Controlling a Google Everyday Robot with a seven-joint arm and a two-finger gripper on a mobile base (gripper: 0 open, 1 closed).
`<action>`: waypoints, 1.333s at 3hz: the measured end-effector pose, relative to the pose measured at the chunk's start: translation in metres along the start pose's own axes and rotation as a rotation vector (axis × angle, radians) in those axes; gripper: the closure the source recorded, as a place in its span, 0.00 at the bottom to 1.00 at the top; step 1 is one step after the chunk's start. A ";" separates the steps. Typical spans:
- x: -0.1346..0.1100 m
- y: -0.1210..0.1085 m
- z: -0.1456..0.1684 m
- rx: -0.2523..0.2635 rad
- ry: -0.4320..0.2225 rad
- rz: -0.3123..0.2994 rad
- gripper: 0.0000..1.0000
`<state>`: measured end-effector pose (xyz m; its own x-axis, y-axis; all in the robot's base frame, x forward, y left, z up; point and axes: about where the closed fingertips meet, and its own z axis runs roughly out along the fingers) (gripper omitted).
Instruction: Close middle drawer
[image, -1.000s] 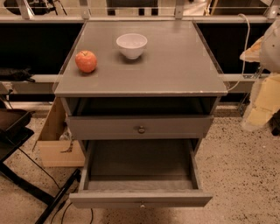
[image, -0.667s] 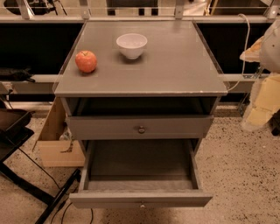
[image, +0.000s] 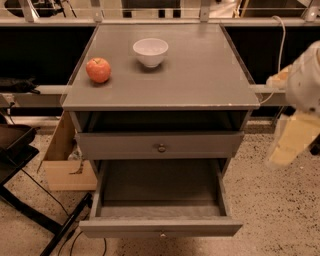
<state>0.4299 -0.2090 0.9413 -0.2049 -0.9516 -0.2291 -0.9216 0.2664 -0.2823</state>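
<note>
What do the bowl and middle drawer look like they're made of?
Bowl: smooth white, probably ceramic, maybe plastic. Middle drawer: flat matte grey panels, likely painted wood or laminate; its knob looks like metal. Gripper, off the cabinet's right side: pale yellowish, perhaps plastic.

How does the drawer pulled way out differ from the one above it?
The lower grey drawer with the small knob is pulled far out, its whole inside in view; the upper grey drawer with the larger knob sits nearly in, only a dark gap showing above its front. The lower front looks shallower than the upper front. Both are grey with one centre knob. The pale tool hangs at right, touching neither.
</note>
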 end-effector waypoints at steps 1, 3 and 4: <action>0.006 0.028 0.054 0.017 0.008 -0.001 0.00; 0.032 0.115 0.238 -0.081 0.084 -0.060 0.00; 0.057 0.155 0.292 -0.152 0.097 -0.020 0.00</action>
<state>0.3719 -0.1772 0.6126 -0.2101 -0.9687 -0.1321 -0.9636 0.2281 -0.1397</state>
